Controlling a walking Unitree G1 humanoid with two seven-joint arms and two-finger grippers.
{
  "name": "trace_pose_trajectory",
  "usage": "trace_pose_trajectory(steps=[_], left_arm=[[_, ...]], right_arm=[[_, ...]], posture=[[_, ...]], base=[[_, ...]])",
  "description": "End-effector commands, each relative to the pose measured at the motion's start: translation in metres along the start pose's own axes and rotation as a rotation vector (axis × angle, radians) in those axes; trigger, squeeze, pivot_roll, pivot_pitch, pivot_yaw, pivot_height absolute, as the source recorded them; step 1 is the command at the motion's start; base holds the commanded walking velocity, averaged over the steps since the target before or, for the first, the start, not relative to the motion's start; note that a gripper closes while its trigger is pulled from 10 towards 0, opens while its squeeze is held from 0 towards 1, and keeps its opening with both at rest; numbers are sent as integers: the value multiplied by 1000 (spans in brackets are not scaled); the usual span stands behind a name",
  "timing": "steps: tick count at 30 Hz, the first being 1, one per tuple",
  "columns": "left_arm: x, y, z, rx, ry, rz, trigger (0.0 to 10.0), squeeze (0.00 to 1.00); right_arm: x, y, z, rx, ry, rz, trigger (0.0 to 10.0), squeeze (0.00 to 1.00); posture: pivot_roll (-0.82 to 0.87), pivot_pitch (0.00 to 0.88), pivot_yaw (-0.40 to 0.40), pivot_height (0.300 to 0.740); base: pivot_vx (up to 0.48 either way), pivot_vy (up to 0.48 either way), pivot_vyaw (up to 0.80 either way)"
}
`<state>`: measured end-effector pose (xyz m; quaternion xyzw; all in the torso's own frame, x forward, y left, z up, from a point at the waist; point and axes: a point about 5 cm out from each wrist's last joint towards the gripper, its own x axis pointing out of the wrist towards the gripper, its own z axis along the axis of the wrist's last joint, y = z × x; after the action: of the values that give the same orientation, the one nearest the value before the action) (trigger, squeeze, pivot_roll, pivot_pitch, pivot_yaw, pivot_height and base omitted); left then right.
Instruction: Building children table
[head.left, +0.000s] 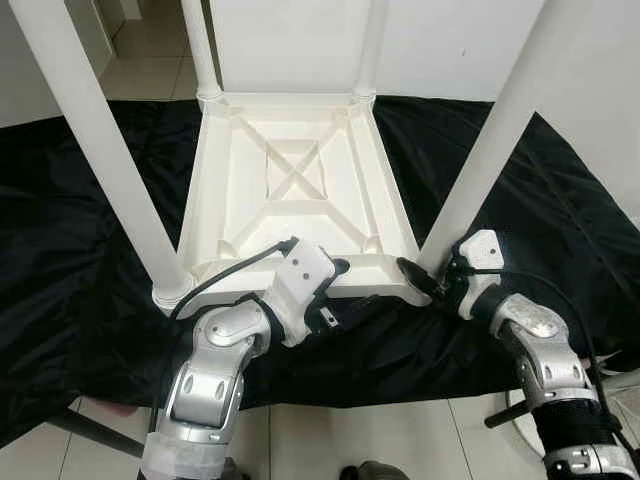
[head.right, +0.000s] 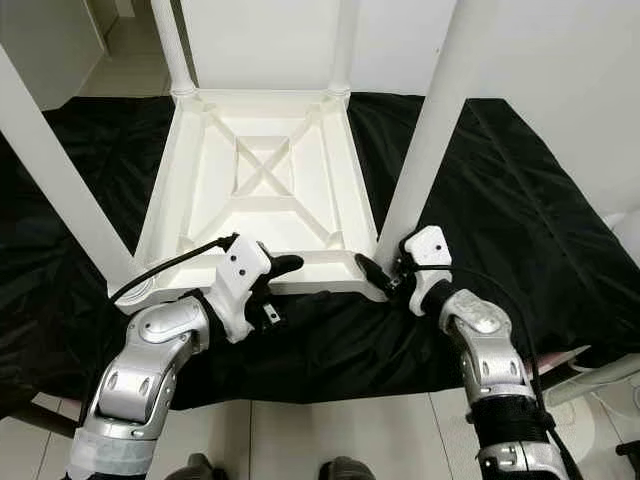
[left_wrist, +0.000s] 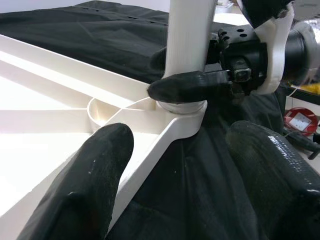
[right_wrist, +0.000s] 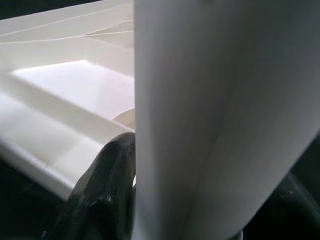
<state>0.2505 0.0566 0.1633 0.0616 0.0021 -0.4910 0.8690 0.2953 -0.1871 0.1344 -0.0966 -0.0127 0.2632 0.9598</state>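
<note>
Nearest the robot, both silver arms reach forward to the near edge of a white plastic children's table (head.left: 300, 190) that lies upside down on a black cloth (head.left: 70, 250) spread over a work table on the tiled floor (head.left: 380, 440). The left gripper (head.left: 335, 290) sits at the middle of the table's near edge; its fingers (left_wrist: 85, 185) are spread apart, one over the white rim and the other over the cloth, holding nothing. The right gripper (head.left: 418, 278) is at the near right corner, its fingers (left_wrist: 187, 86) closed around the base of the near right leg (head.left: 490, 140), just above the corner socket. The near left leg (head.left: 100, 150) stands in its socket at the near left corner. Farther back, the ribbed underside shows a crossed brace, and two more legs (head.left: 198, 45) rise from the far corners.
</note>
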Motion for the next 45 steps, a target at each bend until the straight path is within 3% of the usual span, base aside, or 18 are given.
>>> trace_pose_trajectory(steps=[1,2,3,4,6,8,9,11,15,25,26,33,38,39,44,45], left_arm=[[2,5,2,-20,-26,197,10000,0],[1,7,2,-25,-34,220,10000,0],[1,7,2,-25,-34,220,10000,0],[1,9,3,-28,-39,232,10000,0],[1,9,3,-28,-39,232,10000,0],[0,9,3,-29,-42,234,10000,0],[0,9,3,-29,-42,234,10000,0],[0,9,3,-27,-44,234,10000,0],[1,8,4,-24,-46,226,10000,0],[2,9,4,-20,-52,238,10000,0],[2,9,4,-20,-53,238,10000,0],[3,7,3,-21,-54,233,10000,0],[3,5,1,-19,-48,226,10000,0],[3,5,1,-19,-48,225,10000,0],[1,5,-1,-14,-38,219,10000,0],[1,5,-1,-14,-38,219,10000,0]], right_arm=[[2,7,-3,0,28,-13,10000,0],[4,26,-1,52,12,-76,10000,0],[4,26,-1,52,12,-76,10000,0],[4,37,1,94,9,-142,10000,0],[4,37,1,94,9,-142,10000,0],[4,43,0,156,23,-268,10000,0],[4,43,0,156,23,-268,10000,0],[2,48,1,194,39,-433,10000,0],[2,55,5,215,52,-575,10000,0],[-1,56,11,214,58,-617,10000,0],[-2,55,12,209,49,-617,10000,1000],[-8,48,18,160,10,-612,10000,1000],[-13,45,17,153,-23,-531,10000,1000],[-15,45,15,151,-30,-481,10000,0],[-23,35,8,142,-50,-257,10000,0],[-23,35,8,142,-50,-257,10000,0]], posture=[[-39,44,-16,740],[-37,42,-22,740],[-37,42,-22,740],[-37,42,-22,740],[-37,42,-22,740],[-33,37,-27,740],[-33,37,-27,740],[-37,36,-25,740],[-36,30,-26,740],[-37,17,-29,740],[-36,15,-31,740],[-36,8,-35,740],[-34,5,-40,740],[-35,3,-39,740],[-37,0,-34,740],[-37,0,-34,740]], base=[[0,0,0],[0,0,0],[0,0,0],[0,0,0],[0,0,0],[0,0,0],[0,0,0],[0,0,0],[0,0,0],[0,0,0],[0,0,0],[0,0,0],[0,0,0],[0,0,0],[0,0,0],[0,0,0]])
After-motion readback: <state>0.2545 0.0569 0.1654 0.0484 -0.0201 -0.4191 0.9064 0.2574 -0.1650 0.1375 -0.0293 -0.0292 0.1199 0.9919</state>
